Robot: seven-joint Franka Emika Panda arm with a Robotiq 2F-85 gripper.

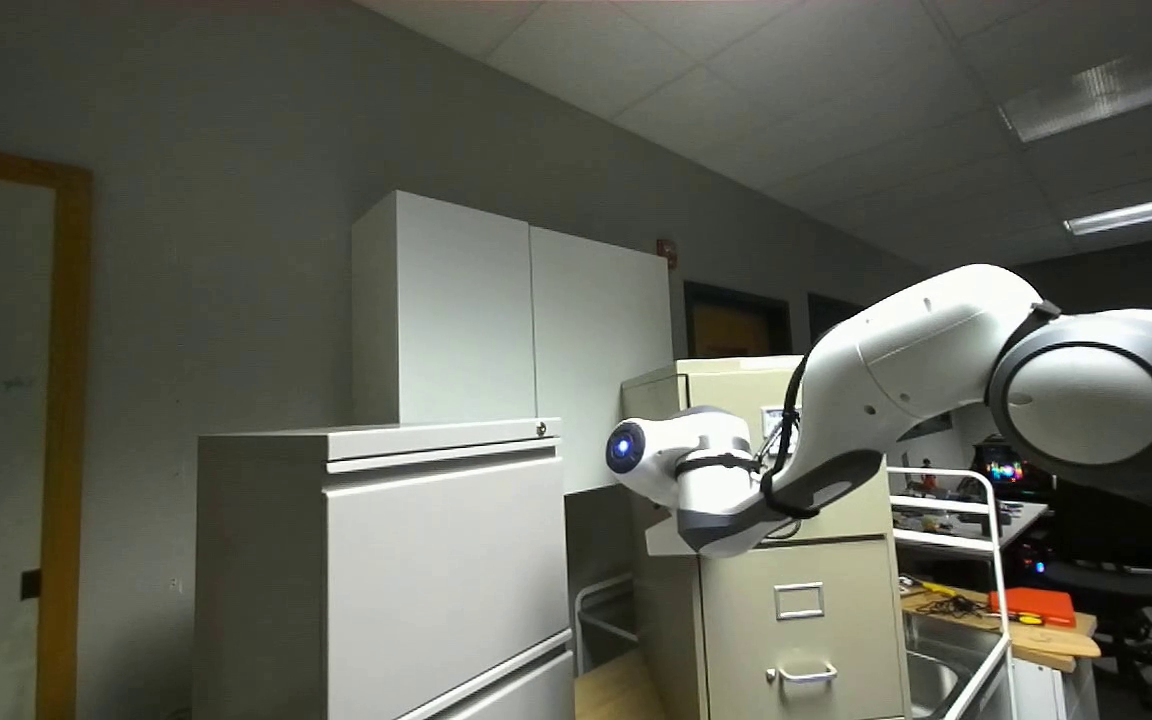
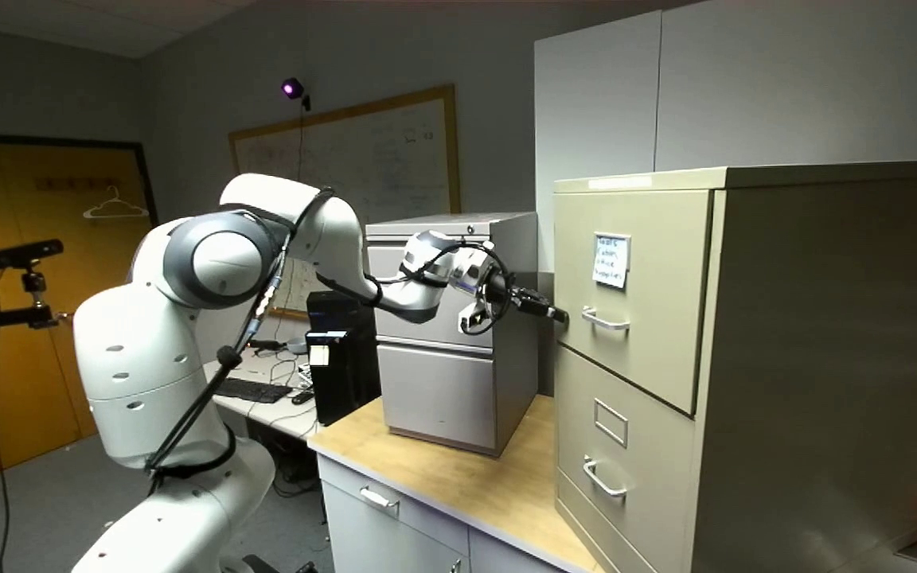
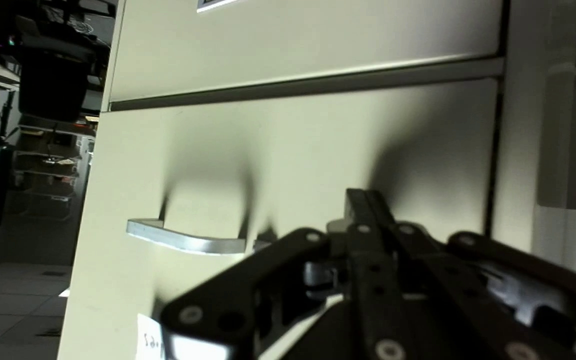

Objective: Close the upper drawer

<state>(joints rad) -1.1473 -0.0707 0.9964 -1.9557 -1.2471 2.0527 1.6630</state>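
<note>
Robot arm [image 1: 936,345]: in an exterior view, stretched across the beige filing cab. [image 1: 668,620], hiding much of its upper drawer [image 1: 736,388].
Gripper [image 2: 559,315]: in an exterior view, tips at upper drawer's front, beside silver handle [image 2: 606,321], nr lower edge.
Upper drawer: top of cab., front standing proud; not fully home.
Fingers [image 3: 358,210]: in wrist view, clenched tog., pointing at drawer front; contact unclear.
</note>
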